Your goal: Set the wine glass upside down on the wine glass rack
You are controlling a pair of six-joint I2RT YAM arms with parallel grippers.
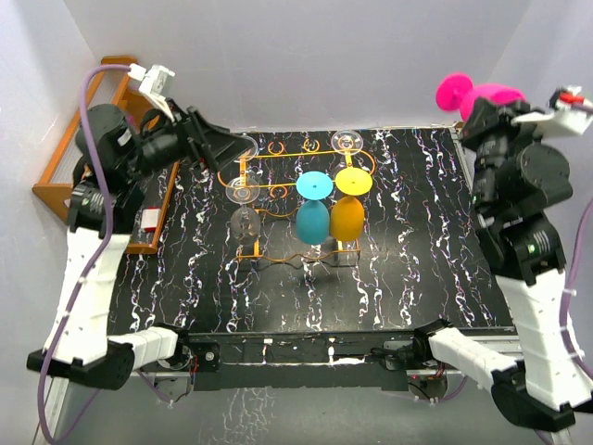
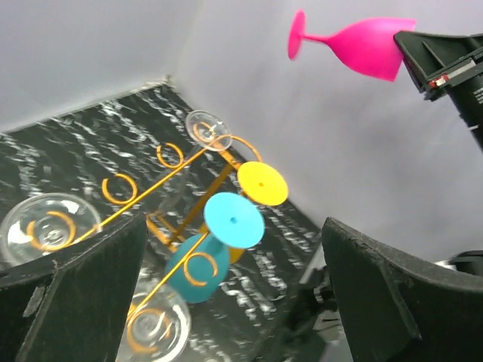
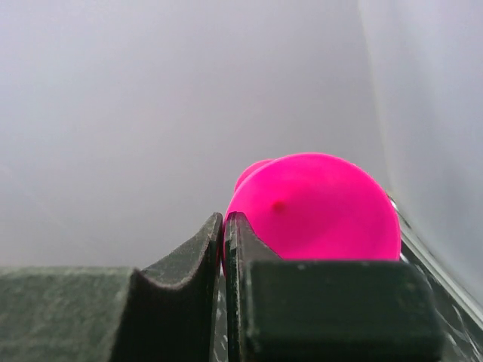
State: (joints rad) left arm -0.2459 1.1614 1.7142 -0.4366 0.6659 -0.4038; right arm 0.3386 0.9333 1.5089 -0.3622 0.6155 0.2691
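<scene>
The pink wine glass is held in the air at the back right, lying sideways with its foot toward the left. My right gripper is shut on the rim of its bowl, with the finger pads nearly together. The orange wire wine glass rack stands mid-table. My left gripper is open and empty at the rack's back left corner. In the left wrist view the rack lies between its wide-apart jaws, and the pink glass shows at the upper right.
The rack holds a teal glass, a yellow glass and clear glasses upside down. A stepped wooden shelf stands at the left edge. White walls close in the back and sides.
</scene>
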